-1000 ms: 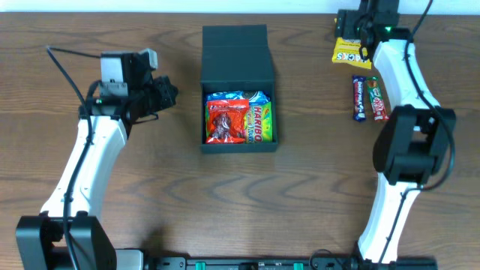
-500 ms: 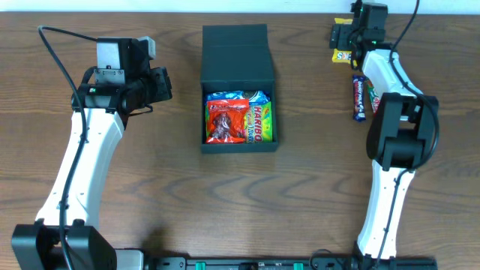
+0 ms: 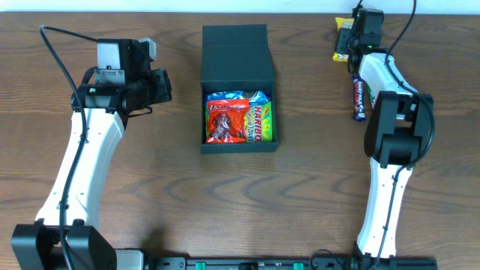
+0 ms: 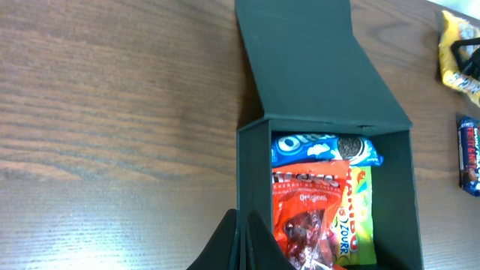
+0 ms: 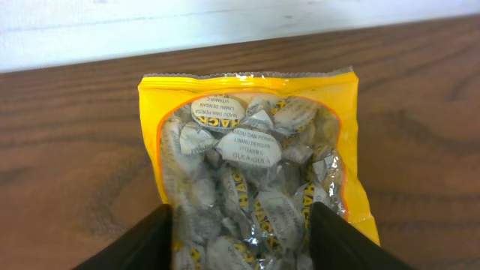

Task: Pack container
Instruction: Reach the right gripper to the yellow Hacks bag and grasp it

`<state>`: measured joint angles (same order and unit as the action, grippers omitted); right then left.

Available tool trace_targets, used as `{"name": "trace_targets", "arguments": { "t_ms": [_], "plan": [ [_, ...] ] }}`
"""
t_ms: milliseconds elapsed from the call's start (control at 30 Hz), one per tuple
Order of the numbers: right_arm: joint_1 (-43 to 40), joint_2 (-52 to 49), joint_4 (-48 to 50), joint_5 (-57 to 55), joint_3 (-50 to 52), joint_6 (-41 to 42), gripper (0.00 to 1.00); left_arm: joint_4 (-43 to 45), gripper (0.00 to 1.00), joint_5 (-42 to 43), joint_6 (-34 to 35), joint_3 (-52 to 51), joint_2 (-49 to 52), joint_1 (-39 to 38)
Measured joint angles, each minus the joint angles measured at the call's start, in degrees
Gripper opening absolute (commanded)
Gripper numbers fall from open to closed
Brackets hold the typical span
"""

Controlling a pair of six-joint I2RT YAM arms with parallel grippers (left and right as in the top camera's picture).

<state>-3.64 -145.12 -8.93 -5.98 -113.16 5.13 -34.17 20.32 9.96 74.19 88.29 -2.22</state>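
Left gripper hangs left of the container, jaws together. The box sits mid-table, lid flapped back, three packets inside: one blue Oreo pack, one red packet, one Haribo bag. Far right, one yellow sweet bag lies between the spread jaws of the right gripper, with one dark bar just beside that arm.

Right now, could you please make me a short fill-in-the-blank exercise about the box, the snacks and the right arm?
1. The box stands with its lid ___.
2. The blue packet inside the box reads ___.
3. The right fingers straddle a bag whose colour is ___.
4. The dark bar lies ___ the box.

Missing words: open; Oreo; yellow; outside.
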Motion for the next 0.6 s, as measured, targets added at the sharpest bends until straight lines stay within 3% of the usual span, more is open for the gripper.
{"name": "trace_targets", "arguments": {
  "t_ms": [100,167,467,600],
  "plan": [
    [-0.26,0.00,0.22,0.07,-0.15,3.15,0.12,-1.03,0.06,0.00,-0.96,0.00,0.00,0.00],
    [-0.42,0.00,0.02,-0.11,-0.70,3.78,0.02,-1.40,0.06,-0.15,-1.05,0.02,0.00,0.00],
    [-0.42,1.25,-4.68,-0.09,-1.97,4.52,0.01,-1.51,0.06,-0.20,-1.44,0.13,0.00,0.00],
    [-0.11,4.46,-11.04,-0.07,-1.20,4.55,0.01,-1.77,0.06,-0.66,-2.23,0.94,0.00,0.00]
  ]
}}
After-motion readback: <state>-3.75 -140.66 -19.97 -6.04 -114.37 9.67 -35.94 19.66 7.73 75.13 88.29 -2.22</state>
